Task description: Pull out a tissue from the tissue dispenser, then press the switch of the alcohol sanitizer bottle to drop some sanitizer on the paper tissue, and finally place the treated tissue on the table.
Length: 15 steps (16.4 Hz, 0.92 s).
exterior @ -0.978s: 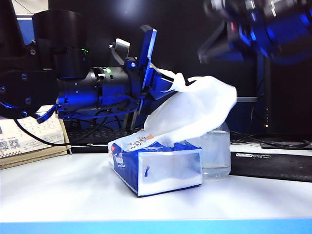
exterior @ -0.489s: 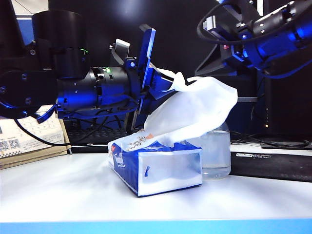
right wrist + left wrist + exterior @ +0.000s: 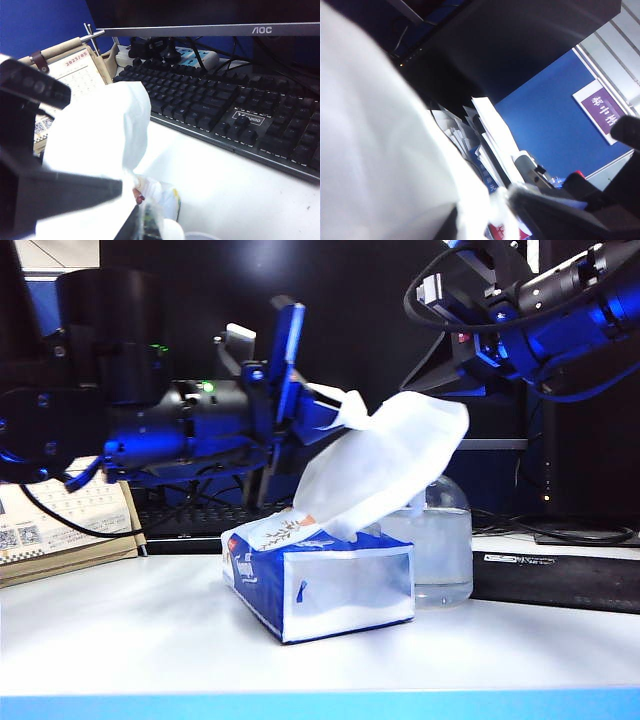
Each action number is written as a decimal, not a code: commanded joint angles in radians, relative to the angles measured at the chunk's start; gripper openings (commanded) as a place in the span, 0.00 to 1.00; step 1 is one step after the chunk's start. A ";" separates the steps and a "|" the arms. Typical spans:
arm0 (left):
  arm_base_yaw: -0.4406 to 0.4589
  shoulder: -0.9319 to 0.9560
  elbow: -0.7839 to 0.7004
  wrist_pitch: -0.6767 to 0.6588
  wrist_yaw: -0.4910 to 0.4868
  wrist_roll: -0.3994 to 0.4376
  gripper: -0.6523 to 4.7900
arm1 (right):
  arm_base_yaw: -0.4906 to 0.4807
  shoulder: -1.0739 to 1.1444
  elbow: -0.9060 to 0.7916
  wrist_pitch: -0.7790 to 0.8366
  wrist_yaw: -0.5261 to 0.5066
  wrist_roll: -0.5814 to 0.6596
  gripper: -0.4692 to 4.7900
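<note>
Left hand (image 3: 335, 412) pinches the tissue (image 3: 385, 465), its lower end still in the tissue dispenser (image 3: 320, 580) on the surface (image 3: 150, 640). Right hand (image 3: 127, 192) hovers high above; it is empty, its grip state unclear.

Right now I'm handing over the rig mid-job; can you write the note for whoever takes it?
Left gripper: shut on the tissue, held above the tissue dispenser; the sheet's lower end is at the pack's slot, not clearly free.
Right gripper: raised at upper right; empty, whether open or shut unclear.
Alcohol sanitizer bottle: behind the pack, its pump hidden by the tissue.
Done: tissue gripped and drawn up.
Left: free it, press pump, lay it on the table.
</note>
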 commanded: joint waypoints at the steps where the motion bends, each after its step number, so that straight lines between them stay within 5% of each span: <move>1: 0.006 -0.007 0.002 0.032 0.026 -0.008 0.11 | 0.000 0.004 0.003 -0.026 -0.001 -0.006 0.09; 15: -0.001 -0.007 0.006 0.032 0.021 -0.007 0.11 | 0.000 0.004 -0.018 -0.100 -0.002 0.003 0.09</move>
